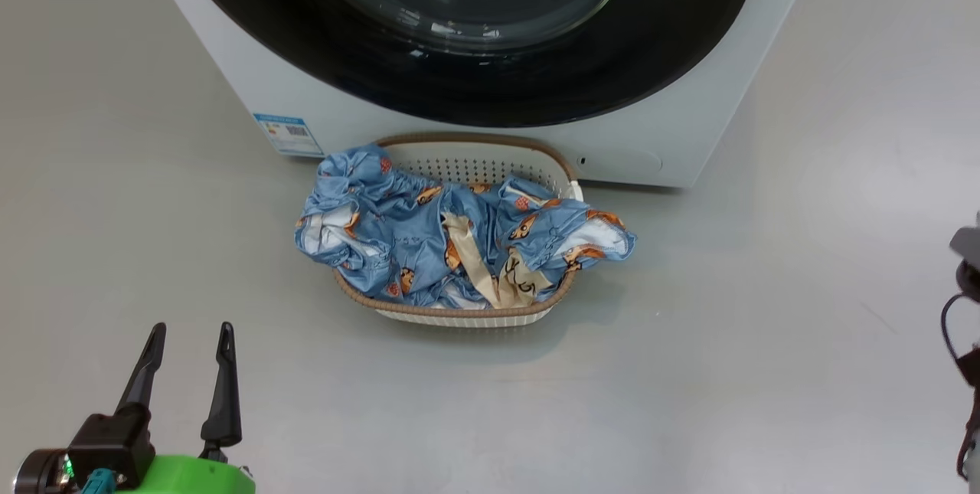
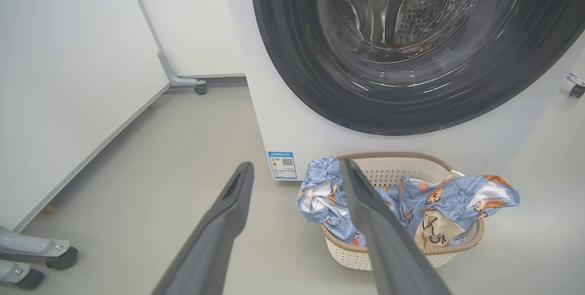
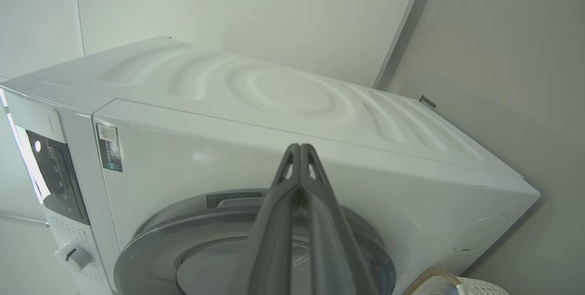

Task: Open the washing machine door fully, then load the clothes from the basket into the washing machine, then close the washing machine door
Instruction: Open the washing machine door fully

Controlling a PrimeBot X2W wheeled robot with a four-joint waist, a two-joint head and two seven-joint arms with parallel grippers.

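Left pincer (image 1: 191, 328) wide, empty, near basket (image 1: 490, 166); right pincer (image 3: 300, 147) closed, empty. Clothes (image 1: 398, 241): likely soft, limp, light; pinch bunched fold over basket rim.

Before you: white front-loading washing machine (image 1: 674, 142), its round black-rimmed washing machine door (image 1: 475, 27) shut, steel drum visible through glass. Cream perforated basket (image 1: 475, 165) on floor just before machine's front, heaped with crumpled blue cartoon-print clothes (image 1: 413, 241) spilling over brown rim on both sides.
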